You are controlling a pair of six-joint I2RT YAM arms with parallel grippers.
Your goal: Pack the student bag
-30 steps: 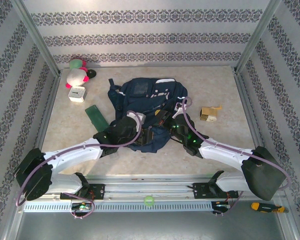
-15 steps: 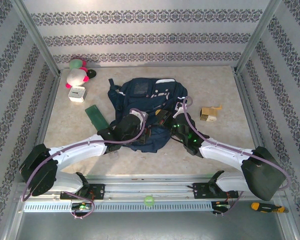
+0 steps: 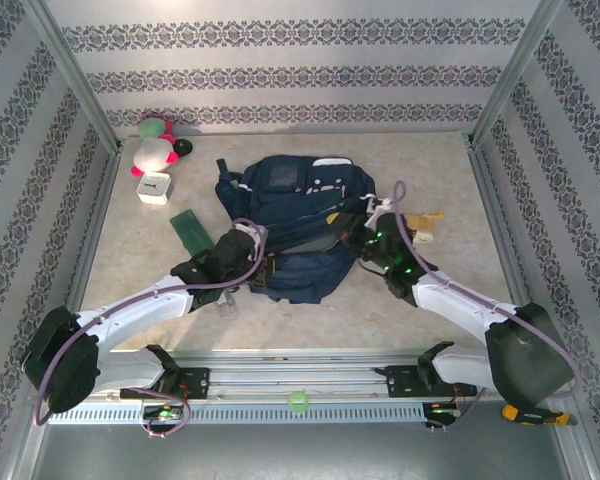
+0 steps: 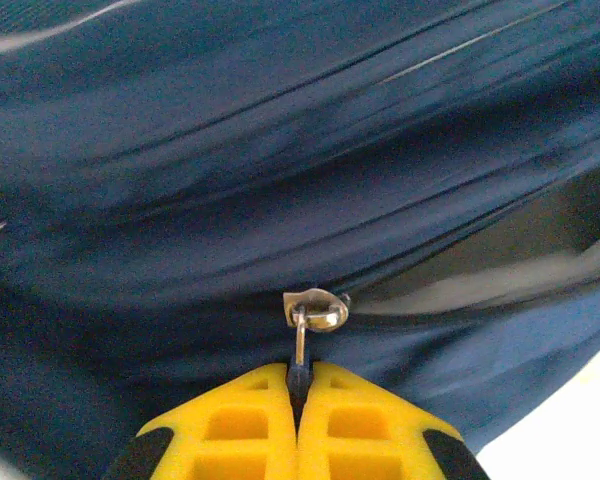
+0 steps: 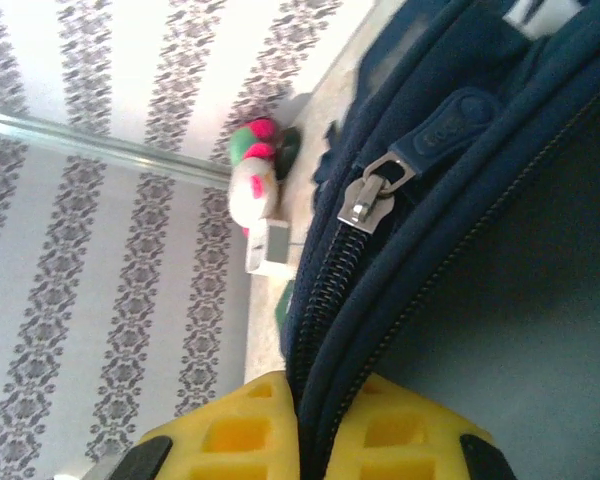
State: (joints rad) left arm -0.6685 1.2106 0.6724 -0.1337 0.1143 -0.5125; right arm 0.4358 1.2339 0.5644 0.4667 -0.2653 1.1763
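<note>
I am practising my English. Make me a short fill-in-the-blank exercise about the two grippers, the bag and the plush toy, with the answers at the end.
1. The left gripper is shut on a zipper pull made of ___.
2. The right gripper pinches the edge of the student bag, whose fabric is navy ___.
3. Its fingers are ___ in colour.
4. In the top view, the plush toy lies at the far ___ corner of the table.

Missing words: metal; blue; yellow; left.
</note>
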